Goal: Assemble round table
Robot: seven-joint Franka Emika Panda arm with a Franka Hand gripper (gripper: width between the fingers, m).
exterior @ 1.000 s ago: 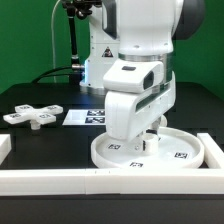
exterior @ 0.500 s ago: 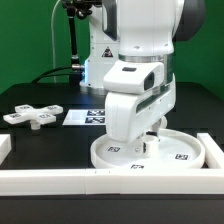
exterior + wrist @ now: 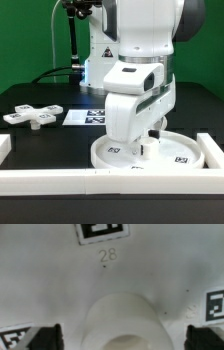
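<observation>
Wrist view: my claw (image 3: 125,338) spread, fingers (image 3: 45,336) clear of short leg (image 3: 125,317) upright between them, on round disc (image 3: 60,280) beneath. Leg judged light, rigid, smooth plastic; I am not pinching it now.

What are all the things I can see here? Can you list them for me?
Round disc: one, white, on the table nearest the front rail.
Leg: one, white, over the disc, between the fingers.
Cross-shaped base: one, white, at the exterior view's left.
Marker board: one, white with black tags, behind the disc.
Border rails: three stretches show, white, along the table edges.
Table: one, black.
Robot arm: one, white, above the disc.
Gripper: one, open, dark fingers clear of the leg.
</observation>
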